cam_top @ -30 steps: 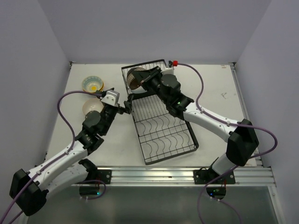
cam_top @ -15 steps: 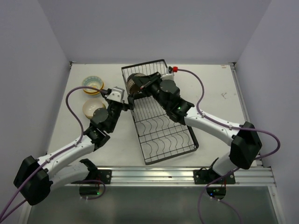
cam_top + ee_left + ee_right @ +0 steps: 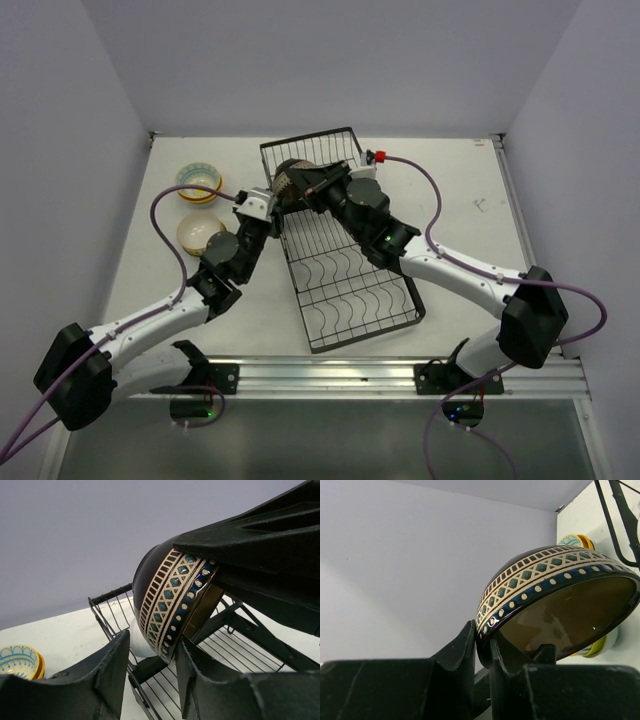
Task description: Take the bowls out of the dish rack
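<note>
Bowl (image 3: 170, 600), brown patterned, over rack (image 3: 110, 594) | right fingers (image 3: 462, 655) pinch rim | left fingers (image 3: 112, 672) parted astride rim

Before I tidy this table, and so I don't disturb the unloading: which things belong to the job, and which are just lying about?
Job: dark brown patterned round bowl in the right claw; long black wire dish rack; stacked teal and yellow bowls; cream round bowl.
Lying about: nothing.
</note>
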`<state>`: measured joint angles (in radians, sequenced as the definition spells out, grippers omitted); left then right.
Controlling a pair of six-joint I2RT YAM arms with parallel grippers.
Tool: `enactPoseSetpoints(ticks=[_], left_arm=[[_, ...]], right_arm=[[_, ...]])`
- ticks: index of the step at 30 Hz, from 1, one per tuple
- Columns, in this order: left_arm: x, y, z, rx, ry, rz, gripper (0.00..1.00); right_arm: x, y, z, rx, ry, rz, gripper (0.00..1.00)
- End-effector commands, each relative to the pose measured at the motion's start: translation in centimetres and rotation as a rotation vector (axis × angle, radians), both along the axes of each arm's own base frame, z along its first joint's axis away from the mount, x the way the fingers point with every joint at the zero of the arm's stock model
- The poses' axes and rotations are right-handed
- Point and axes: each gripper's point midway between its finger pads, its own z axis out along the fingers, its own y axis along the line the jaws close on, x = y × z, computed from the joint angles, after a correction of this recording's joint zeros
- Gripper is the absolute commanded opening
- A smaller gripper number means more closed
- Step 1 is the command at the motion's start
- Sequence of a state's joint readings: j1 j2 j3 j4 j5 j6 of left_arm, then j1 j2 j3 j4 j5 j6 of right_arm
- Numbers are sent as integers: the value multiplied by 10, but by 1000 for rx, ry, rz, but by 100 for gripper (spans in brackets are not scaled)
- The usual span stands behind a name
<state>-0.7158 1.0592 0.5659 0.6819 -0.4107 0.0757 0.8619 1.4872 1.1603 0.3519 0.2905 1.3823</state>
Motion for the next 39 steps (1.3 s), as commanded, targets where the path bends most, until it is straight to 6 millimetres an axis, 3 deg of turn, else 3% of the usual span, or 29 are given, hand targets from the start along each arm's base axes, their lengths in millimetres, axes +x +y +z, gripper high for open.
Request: enactPoseSetpoints(ticks=[1, 6, 9, 16, 19, 20, 25, 29, 39], left_arm=[[9, 22, 38, -63, -97, 119, 43], [12, 27, 41, -53, -117, 167, 40], [11, 31, 43, -58, -132, 194, 48], [13, 33, 46, -60, -159, 238, 47], [15, 35, 44, -51, -160, 258, 38], [16, 35, 43, -52, -161, 263, 29], [19, 34, 44, -53, -170, 281, 2], [19, 36, 49, -62, -184, 305, 0], [21, 39, 47, -51, -182, 337, 0]], right_arm=[[-15, -7, 61, 149, -79, 7, 0], [-17, -4, 55, 152, -38, -21, 3], [-19, 1, 52, 167, -18, -17, 3], [-18, 7, 46, 194, 20, -22, 1], [-18, 6, 46, 188, 26, -27, 3], [-17, 6, 44, 182, 30, -32, 4], [-16, 7, 34, 197, 62, -40, 16], [-12, 10, 20, 194, 89, -45, 22], [-4, 0, 8, 213, 109, -94, 46]])
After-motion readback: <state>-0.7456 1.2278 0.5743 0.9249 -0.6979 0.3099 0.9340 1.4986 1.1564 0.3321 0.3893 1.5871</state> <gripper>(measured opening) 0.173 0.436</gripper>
